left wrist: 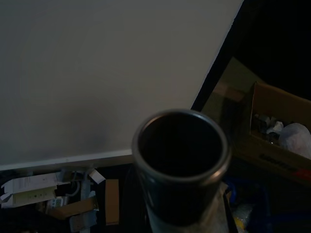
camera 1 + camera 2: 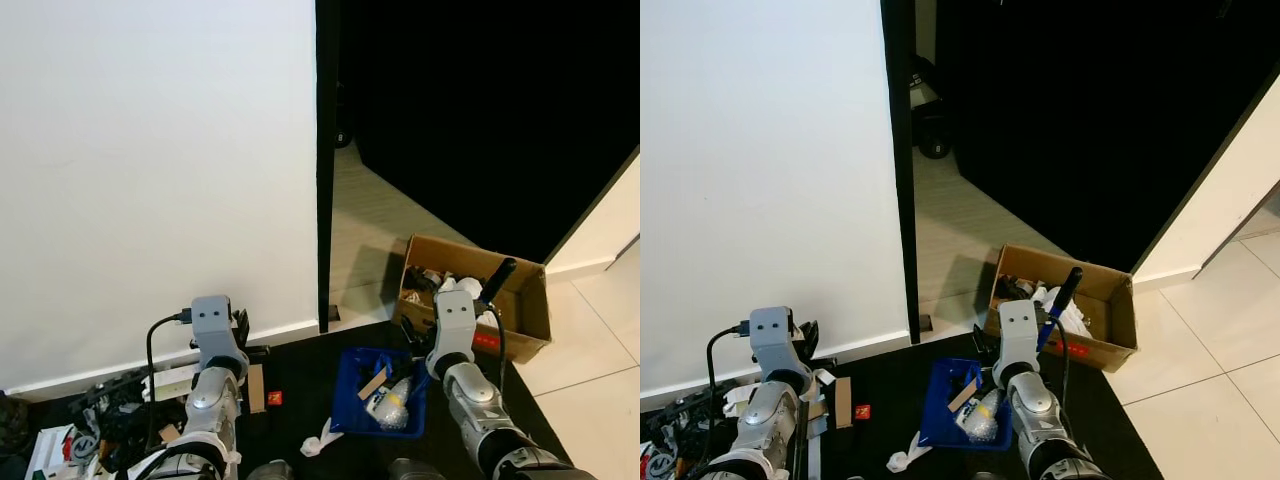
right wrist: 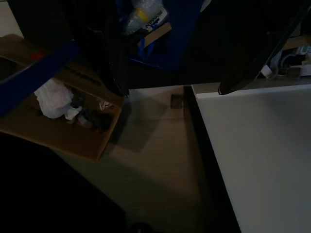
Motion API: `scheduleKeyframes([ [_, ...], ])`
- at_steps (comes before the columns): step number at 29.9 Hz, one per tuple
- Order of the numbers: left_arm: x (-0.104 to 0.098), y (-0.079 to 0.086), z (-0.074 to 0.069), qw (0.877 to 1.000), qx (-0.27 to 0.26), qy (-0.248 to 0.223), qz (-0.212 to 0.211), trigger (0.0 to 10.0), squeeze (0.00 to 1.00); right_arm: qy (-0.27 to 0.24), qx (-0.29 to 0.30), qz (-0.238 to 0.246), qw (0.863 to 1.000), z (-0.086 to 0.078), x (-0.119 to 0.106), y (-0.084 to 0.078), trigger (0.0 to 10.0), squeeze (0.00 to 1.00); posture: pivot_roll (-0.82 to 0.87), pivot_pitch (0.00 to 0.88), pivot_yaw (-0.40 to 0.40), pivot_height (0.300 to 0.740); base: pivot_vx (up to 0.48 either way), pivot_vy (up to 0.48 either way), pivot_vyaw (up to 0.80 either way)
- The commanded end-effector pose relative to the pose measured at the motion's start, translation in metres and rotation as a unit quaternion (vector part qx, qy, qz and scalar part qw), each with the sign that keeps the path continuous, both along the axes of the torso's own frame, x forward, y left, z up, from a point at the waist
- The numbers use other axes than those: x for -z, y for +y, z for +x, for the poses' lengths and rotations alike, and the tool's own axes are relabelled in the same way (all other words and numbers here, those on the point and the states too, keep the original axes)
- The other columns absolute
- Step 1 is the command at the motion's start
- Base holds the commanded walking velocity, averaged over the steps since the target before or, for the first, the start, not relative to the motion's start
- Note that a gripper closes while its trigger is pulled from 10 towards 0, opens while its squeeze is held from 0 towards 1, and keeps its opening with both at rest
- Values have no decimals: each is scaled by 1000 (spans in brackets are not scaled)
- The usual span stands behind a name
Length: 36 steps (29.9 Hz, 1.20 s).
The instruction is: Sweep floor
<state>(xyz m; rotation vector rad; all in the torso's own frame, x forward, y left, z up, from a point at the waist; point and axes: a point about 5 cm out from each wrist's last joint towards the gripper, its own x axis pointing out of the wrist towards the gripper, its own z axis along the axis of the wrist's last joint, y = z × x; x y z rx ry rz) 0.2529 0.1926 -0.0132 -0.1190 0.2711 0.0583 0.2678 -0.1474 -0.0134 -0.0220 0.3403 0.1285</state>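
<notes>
My right tool (image 2: 478, 292) seems open and empty beside the blue dustpan (image 2: 383, 392)'s black-tipped handle (image 2: 497, 280); left tool (image 1: 181, 165) grips a dark broom tube. I'd tilt the pan flat before sweeping floor (image 2: 365, 230).

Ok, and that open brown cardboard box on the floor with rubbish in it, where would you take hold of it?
Grip the open brown cardboard box by the rim of its near long wall, towards its right end, coming straight down from above. The top is open and that wall stands upright, so one finger can go inside and one outside. The white crumpled rubbish lies further left, so that end looks freer.
</notes>
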Motion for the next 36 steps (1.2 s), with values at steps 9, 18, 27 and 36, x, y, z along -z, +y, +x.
scheduleKeyframes([
  [9,13,-3,-10,999,-1,41,-6,10000,0,-5,5,-2,1000,4,-4,-4,10000,0,-18,0,3,740,0,0,0],
  [18,12,-7,-8,999,3,40,-6,10000,0,-3,8,-3,1000,5,-4,-8,10000,0,-20,0,1,740,0,0,0],
  [27,12,-10,-8,999,9,38,-7,10000,0,-2,13,-3,1000,6,-4,-11,10000,0,-42,0,2,740,0,0,0],
  [36,12,-10,-8,999,7,38,-2,10000,0,-2,7,-1,1000,6,-4,-10,10000,0,-42,0,-2,740,0,0,0],
])
